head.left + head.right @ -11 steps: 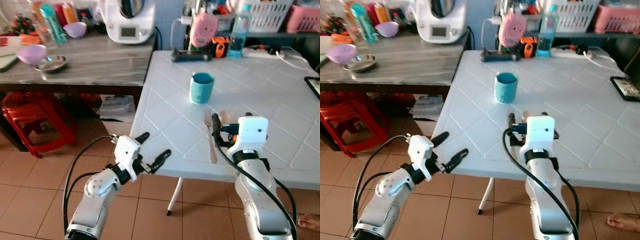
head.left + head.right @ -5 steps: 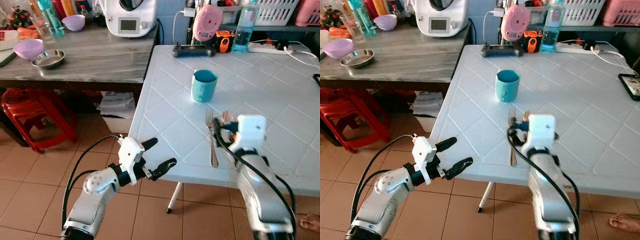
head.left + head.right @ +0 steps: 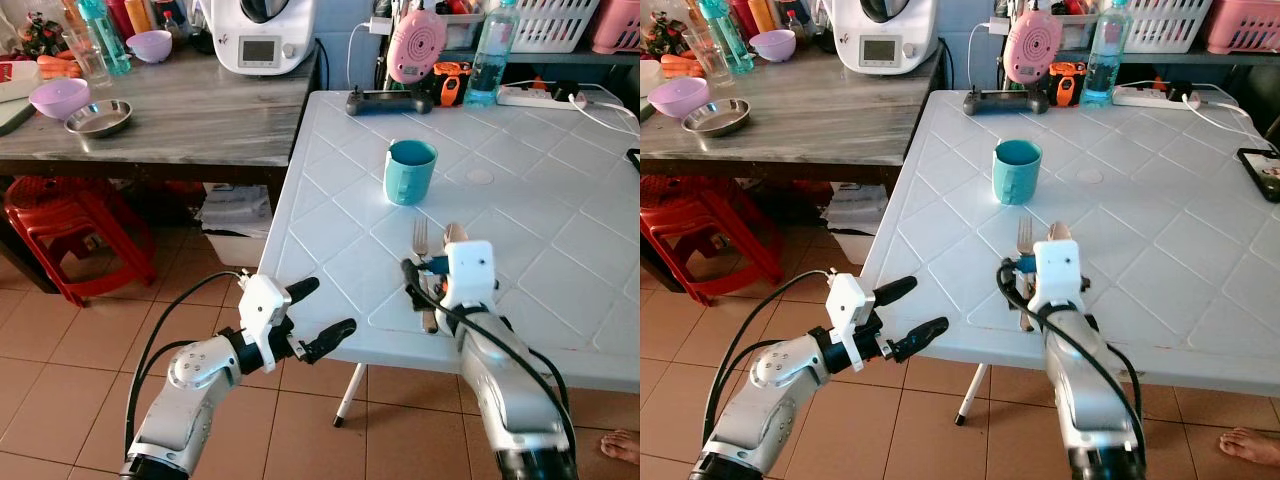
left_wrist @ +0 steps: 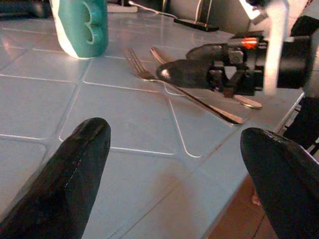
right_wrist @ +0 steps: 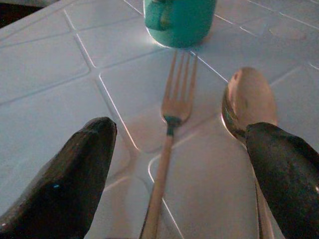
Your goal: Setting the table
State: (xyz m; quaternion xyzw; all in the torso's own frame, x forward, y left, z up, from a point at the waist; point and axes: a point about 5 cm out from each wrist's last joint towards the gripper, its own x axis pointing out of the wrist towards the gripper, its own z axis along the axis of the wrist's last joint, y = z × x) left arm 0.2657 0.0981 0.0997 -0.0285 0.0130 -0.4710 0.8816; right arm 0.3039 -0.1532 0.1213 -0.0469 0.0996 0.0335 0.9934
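Side by side — silver fork and spoon, flat.

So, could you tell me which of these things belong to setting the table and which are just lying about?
Belongs to the job:
fork
spoon
teal mug
white table
right gripper, open over the cutlery

Just lying about:
pink fan
water bottle
phone
steel bowl

cup: teal, upright, frame centre on white table | fork: silver, flat, tines toward cup, just below it | spoon: silver, flat, right beside fork
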